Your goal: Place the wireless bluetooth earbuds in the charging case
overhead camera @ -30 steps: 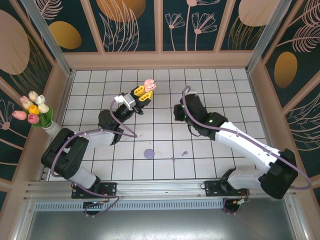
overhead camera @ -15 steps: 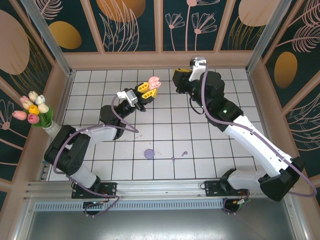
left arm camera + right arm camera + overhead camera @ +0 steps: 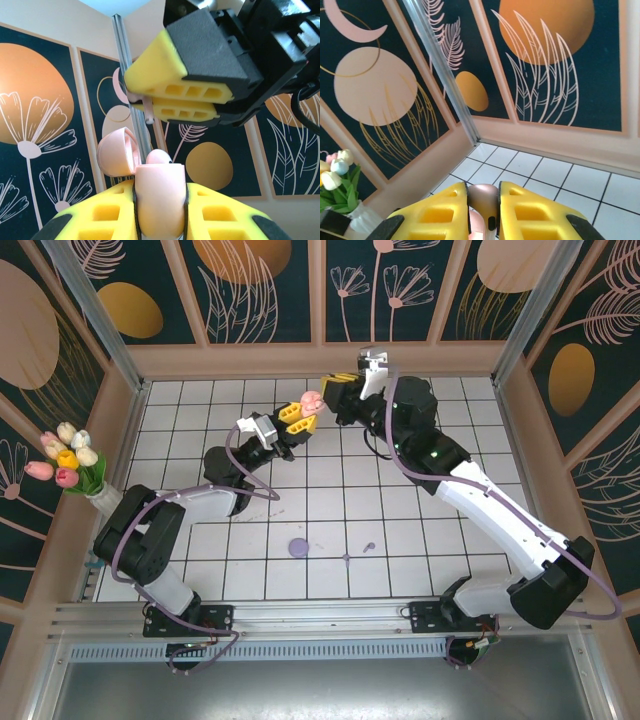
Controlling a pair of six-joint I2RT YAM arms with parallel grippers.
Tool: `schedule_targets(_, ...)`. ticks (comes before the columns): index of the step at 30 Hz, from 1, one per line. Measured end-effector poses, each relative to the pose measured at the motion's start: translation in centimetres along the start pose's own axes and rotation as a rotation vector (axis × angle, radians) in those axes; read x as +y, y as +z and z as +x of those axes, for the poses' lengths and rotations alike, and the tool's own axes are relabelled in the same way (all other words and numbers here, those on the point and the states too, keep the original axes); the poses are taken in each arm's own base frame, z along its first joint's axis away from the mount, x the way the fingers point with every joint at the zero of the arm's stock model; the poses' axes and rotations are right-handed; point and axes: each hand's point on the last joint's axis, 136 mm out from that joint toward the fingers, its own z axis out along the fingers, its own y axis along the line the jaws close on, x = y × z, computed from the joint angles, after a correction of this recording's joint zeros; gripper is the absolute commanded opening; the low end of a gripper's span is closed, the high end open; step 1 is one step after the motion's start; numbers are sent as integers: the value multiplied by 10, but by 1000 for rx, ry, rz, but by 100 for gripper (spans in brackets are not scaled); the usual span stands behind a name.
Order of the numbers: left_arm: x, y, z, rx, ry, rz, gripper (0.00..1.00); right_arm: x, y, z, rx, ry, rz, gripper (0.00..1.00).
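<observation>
with open charging case (image 3: 160, 200) pinched in left gripper (image 3: 298, 410) near the table's (image 3: 460, 540) far edge and pale pink earbud (image 3: 482, 197) nipped in right gripper (image 3: 326, 390) just beside it, align stem over case, lower slowly.

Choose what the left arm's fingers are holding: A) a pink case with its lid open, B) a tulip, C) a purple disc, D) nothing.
A: in the left wrist view the yellow left fingers clamp a pink case whose lid stands tipped open.
</observation>
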Motion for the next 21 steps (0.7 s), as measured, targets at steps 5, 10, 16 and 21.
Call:
schedule_targets(5, 0, 1, -1, -2, -2, 0, 0, 10, 0, -1, -1, -3, -54, 17)
schedule_targets(10, 1, 2, -2, -7, 1, 1, 0, 16, 0, 0, 5, -4, -90, 16)
schedule_targets(16, 1, 2, -2, -7, 1, 0, 0, 16, 7, 13, 41, 0, -107, 16)
schedule_targets(21, 1, 2, -2, -7, 1, 0, 0, 16, 9, 19, 57, 2, -117, 16)
